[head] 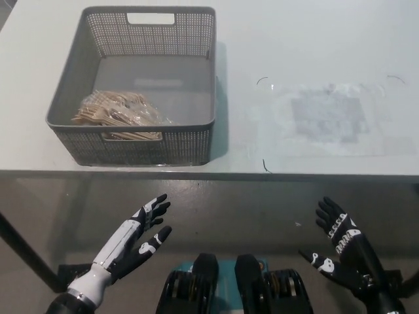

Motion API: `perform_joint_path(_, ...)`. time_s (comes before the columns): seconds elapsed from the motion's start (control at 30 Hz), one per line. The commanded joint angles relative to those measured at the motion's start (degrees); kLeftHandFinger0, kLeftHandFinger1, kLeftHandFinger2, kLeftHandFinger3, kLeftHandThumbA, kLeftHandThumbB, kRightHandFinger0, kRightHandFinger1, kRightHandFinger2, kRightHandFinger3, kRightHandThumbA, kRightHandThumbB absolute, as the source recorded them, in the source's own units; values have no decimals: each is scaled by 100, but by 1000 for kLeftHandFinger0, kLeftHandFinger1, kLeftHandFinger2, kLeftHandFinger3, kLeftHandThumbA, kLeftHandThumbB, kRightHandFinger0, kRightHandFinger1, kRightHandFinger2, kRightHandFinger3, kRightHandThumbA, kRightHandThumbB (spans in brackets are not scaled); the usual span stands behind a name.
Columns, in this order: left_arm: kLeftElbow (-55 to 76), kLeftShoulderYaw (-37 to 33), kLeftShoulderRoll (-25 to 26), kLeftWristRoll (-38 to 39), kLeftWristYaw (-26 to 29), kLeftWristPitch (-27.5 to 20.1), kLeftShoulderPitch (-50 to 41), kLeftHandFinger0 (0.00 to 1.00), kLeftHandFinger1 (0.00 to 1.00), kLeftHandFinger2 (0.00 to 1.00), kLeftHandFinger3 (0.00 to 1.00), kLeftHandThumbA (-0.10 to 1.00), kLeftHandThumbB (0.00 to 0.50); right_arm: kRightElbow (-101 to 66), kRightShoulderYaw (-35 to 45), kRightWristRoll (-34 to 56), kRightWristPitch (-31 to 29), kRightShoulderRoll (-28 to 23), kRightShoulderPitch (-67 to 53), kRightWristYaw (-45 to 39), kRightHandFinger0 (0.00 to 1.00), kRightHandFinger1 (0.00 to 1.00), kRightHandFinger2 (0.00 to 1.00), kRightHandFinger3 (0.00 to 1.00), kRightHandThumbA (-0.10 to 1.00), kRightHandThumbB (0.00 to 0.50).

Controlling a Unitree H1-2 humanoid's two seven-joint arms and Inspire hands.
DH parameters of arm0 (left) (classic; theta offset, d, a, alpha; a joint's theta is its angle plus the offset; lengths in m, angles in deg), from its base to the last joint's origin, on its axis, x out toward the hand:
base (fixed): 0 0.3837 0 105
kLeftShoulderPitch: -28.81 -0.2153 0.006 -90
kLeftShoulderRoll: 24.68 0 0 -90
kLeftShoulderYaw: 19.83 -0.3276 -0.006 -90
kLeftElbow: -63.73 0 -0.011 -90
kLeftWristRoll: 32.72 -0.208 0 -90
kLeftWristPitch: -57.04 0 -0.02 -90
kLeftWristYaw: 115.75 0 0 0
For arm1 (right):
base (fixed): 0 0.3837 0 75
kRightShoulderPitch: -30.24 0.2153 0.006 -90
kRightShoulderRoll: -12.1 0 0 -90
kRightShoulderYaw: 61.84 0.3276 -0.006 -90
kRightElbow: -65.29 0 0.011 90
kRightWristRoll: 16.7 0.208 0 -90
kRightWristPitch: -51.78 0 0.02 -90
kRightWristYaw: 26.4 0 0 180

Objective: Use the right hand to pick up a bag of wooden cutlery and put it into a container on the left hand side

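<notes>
A clear bag of wooden cutlery [118, 112] lies inside the grey mesh basket [196, 78], in its front left part, on the left side of the white table. My black right hand [340, 252] hangs open below the table's front edge at the lower right, holding nothing. My white left hand [134, 239] rests open below the table edge at the lower left, also holding nothing. Both hands are well apart from the basket and the bag.
A flat clear plastic sheet [327, 118] lies on the white table [294, 39] to the right of the basket. The table's front edge [262, 174] runs across the picture above both hands.
</notes>
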Motion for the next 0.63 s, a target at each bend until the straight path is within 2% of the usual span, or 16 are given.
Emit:
perform_joint_path(0.0, 127, 74, 21, 57, 91, -127, 159, 1000, 1000, 1000, 1000, 761, 67, -81, -1, 99, -85, -54, 136, -81, 1000, 1000, 1000, 1000, 934, 197)
perform_joint_path(0.27, 181, 98, -8, -34, 193, -78, 118, 1000, 1000, 1000, 1000, 804, 56, -40, -46, -101, -112, -100, 182, -16, 1000, 1000, 1000, 1000, 938, 224)
perform_joint_path(0.3, 193, 103, -21, -58, 220, -40, 115, 1000, 1000, 1000, 1000, 840, 14, -27, -45, -94, -113, -110, 193, -27, 1000, 1000, 1000, 1000, 935, 216)
perform_joint_path(0.33, 190, 143, -102, -207, 406, 5, 113, 1000, 1000, 1000, 1000, 897, 3, -10, -24, -59, -65, -118, 241, -25, 1000, 1000, 1000, 1000, 917, 236)
perform_joint_path(0.6, 240, 185, -149, -288, 489, 89, 124, 1000, 1000, 1000, 1000, 948, 0, 21, -34, -138, -65, -133, 300, 19, 1000, 1000, 1000, 1000, 919, 210)
